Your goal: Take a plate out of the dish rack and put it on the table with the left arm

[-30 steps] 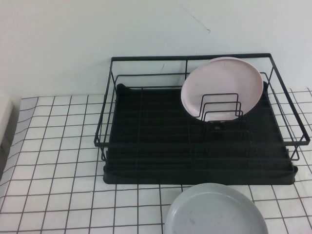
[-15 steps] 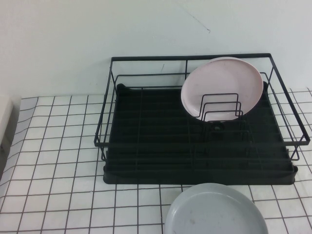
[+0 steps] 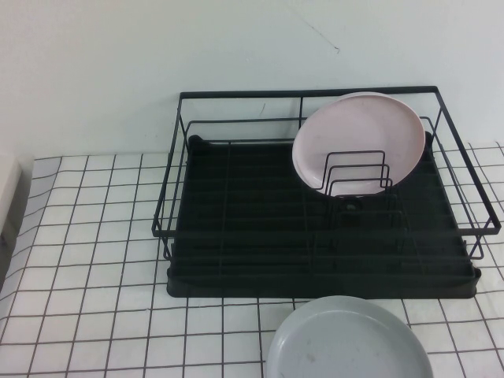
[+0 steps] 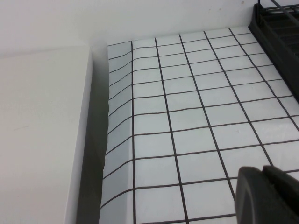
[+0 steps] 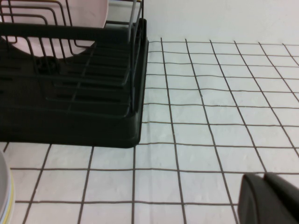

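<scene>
The pale pink plate point(image 3: 359, 142) stands on edge in the wire dividers at the back right of the black dish rack point(image 3: 260, 228). Its lower part also shows in the right wrist view point(image 5: 60, 21) behind the rack's wires point(image 5: 70, 93). The gridded table point(image 3: 87, 260) lies around the rack. Neither arm shows in the high view. My left gripper point(image 4: 267, 195) is shut and empty, low over the table to the left of the rack, whose corner shows in its view point(image 4: 278, 32). My right gripper point(image 5: 268, 199) is shut and empty, over the table to the right of the rack.
A grey-blue plate point(image 3: 348, 340) lies flat on the table in front of the rack; its edge shows in the right wrist view point(image 5: 3, 191). A white block point(image 4: 42, 135) borders the table's left edge. A white wall stands behind the rack.
</scene>
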`<control>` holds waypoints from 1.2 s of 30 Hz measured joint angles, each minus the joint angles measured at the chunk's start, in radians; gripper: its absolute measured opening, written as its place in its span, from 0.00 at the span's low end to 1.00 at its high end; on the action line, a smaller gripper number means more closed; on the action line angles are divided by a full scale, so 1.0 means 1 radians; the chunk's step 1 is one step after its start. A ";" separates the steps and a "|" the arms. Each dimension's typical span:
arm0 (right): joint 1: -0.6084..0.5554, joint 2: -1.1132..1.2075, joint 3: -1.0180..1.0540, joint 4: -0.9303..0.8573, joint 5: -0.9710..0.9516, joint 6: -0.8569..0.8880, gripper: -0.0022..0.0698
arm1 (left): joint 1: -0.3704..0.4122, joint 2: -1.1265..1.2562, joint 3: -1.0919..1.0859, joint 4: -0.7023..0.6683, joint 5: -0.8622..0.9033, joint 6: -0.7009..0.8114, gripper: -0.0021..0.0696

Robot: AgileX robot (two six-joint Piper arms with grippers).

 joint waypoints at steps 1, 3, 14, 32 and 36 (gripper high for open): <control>0.000 0.000 0.000 0.000 0.000 0.000 0.03 | 0.000 0.000 -0.002 0.002 0.002 0.000 0.02; 0.000 0.000 0.000 0.000 0.000 0.000 0.03 | 0.000 0.000 -0.002 0.004 0.002 0.000 0.02; 0.000 0.000 0.000 0.000 0.000 0.000 0.03 | 0.000 0.000 -0.002 0.004 0.002 0.000 0.02; 0.000 0.000 0.000 0.000 0.000 0.000 0.03 | 0.000 0.000 0.004 -0.384 -0.113 -0.002 0.02; 0.000 0.000 0.000 0.000 0.000 0.000 0.03 | 0.000 -0.002 0.004 -0.699 -0.196 -0.002 0.02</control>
